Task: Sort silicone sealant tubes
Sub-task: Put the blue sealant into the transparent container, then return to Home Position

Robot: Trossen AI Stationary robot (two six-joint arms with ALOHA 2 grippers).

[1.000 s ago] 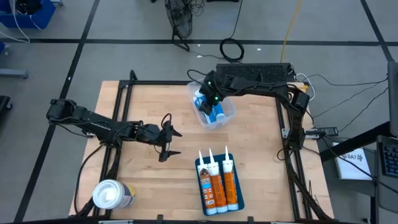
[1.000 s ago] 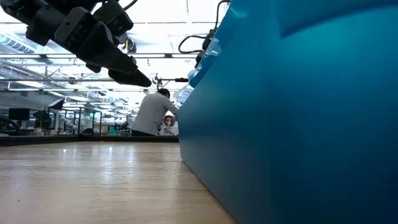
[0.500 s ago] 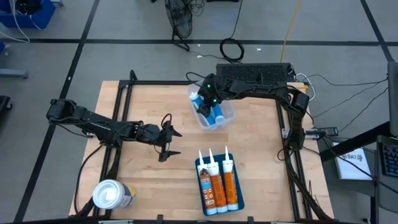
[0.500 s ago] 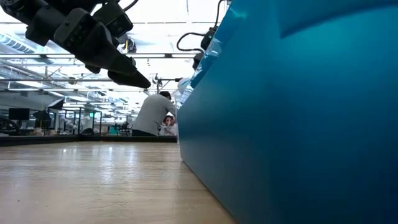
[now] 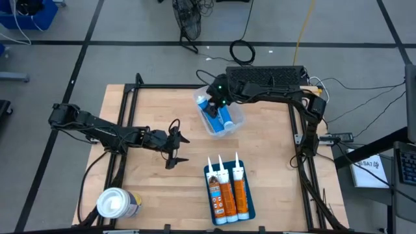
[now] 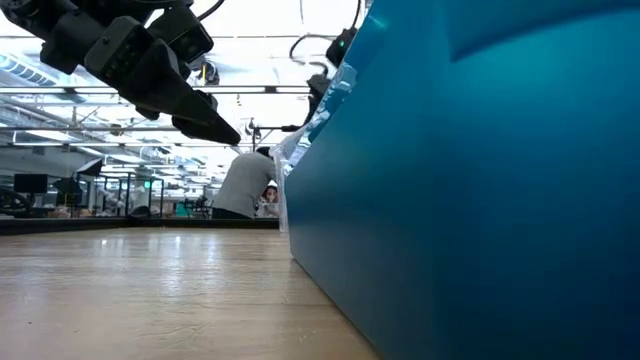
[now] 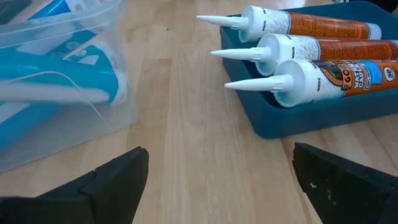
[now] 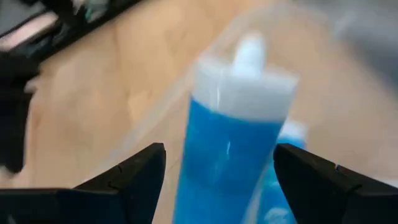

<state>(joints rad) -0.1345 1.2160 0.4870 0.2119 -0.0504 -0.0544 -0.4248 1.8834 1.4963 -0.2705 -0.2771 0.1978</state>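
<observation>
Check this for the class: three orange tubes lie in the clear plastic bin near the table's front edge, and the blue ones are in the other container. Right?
Not quite. The three orange tubes lie in a blue tray, not a clear bin, as the high view shows. The clear bin holds the blue tubes.

The tabletop is a pale wooden board with a black frame along its edges, filling the middle of the high view. A clear plastic bin rests on it toward the upper centre of the frame, holding blue-and-white tubes. A blue tray sits on the wood at the lower centre, carrying three orange tubes side by side with their white nozzles pointing toward the top of the frame. A white-topped canister stands at the lower left corner, well apart from both containers. The wood between these things is bare.
</observation>
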